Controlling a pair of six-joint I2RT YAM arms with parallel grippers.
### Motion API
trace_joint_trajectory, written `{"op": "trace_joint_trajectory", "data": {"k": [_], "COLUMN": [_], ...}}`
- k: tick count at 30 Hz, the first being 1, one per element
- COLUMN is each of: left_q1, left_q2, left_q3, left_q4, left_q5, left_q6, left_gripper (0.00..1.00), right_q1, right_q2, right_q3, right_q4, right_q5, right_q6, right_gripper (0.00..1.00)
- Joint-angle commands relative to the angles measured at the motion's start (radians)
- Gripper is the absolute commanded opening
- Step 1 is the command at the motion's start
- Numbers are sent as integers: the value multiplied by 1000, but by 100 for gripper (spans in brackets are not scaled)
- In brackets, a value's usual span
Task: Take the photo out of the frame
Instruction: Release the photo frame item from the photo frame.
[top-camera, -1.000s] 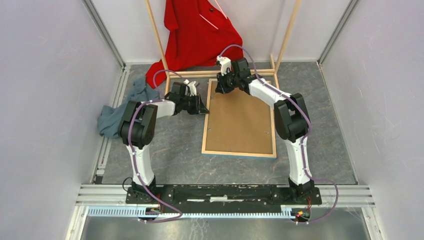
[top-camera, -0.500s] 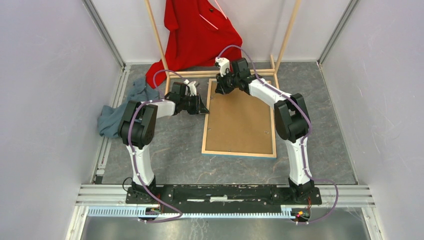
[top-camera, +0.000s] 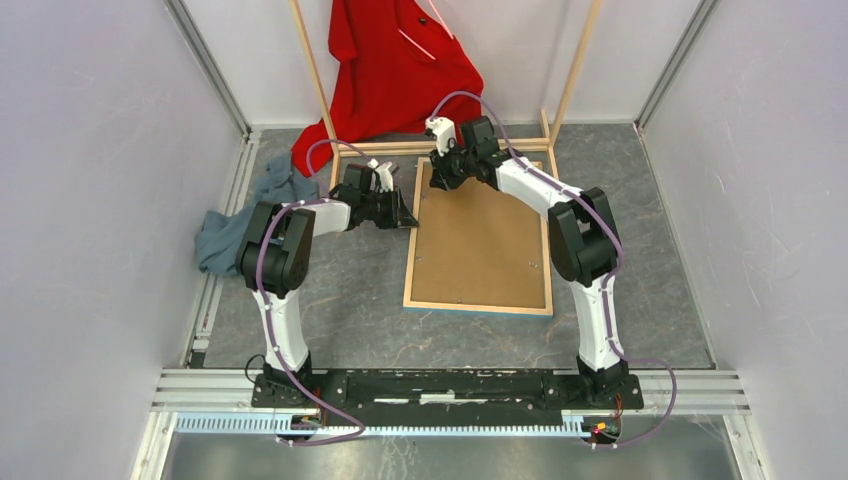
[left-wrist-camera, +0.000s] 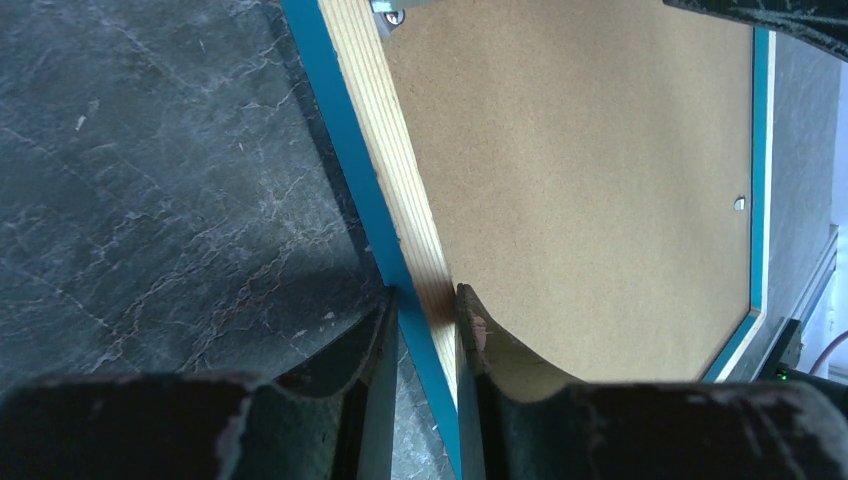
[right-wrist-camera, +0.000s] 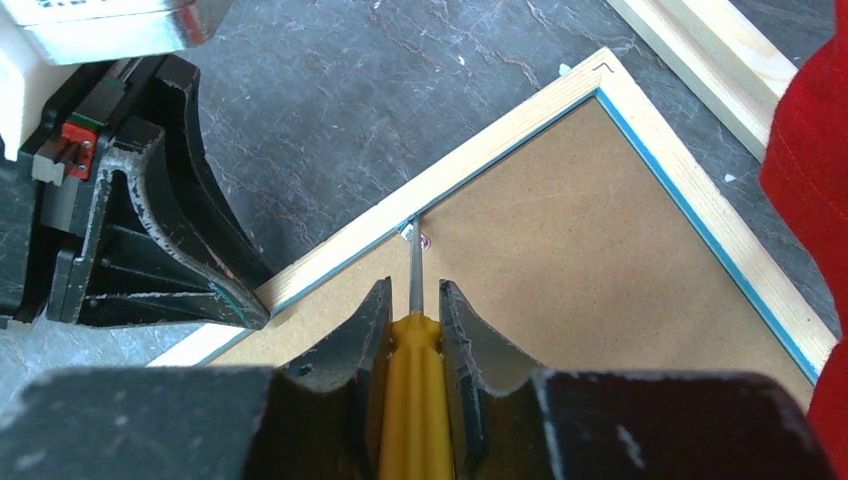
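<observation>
The frame (top-camera: 411, 262) lies face down on the table, pale wood back and blue edge up, with the brown backing board (top-camera: 480, 240) set in it. The photo is hidden under the board. My left gripper (top-camera: 408, 222) is shut on the frame's left rail (left-wrist-camera: 395, 180), one finger on each side. My right gripper (top-camera: 440, 178) is shut on a yellow-handled screwdriver (right-wrist-camera: 410, 400). Its metal tip touches a small metal clip (right-wrist-camera: 410, 230) on the board's edge near the far left corner. The left gripper's fingers (right-wrist-camera: 150, 250) show just beside it.
A wooden clothes rack (top-camera: 440, 148) stands right behind the frame, with a red garment (top-camera: 395, 70) hanging on it, close to the right wrist (right-wrist-camera: 810, 150). A grey-blue cloth (top-camera: 240, 220) lies at the left wall. More small clips (left-wrist-camera: 738, 203) sit along the board's edges.
My right wrist has shifted slightly left and toward me at the frame's far corner. The left gripper and the frame have not moved.
</observation>
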Motion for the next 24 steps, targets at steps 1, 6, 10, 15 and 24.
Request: {"op": "trace_joint_trajectory", "data": {"k": [1, 6, 10, 15, 24], "left_q1": [-4, -4, -4, -4, -4], "left_q2": [63, 62, 63, 62, 67], "left_q3": [-11, -11, -11, -11, -7], "left_q4": [-56, -58, -58, -59, -62], "left_q5": [-178, -182, -182, -182, -172], "left_q6": [58, 56, 57, 57, 57], "left_gripper": [30, 30, 30, 30, 30], "right_q1": [21, 25, 25, 26, 25], "right_q2": [-56, -45, -42, -42, -124], "right_q3": [4, 26, 30, 37, 9], "right_q4": [-154, -196, -197, -182, -126], "right_q5": [-32, -33, -25, -2, 9], "right_q6": [-47, -87, -90, -79, -66], "right_gripper": [0, 0, 0, 0, 0]}}
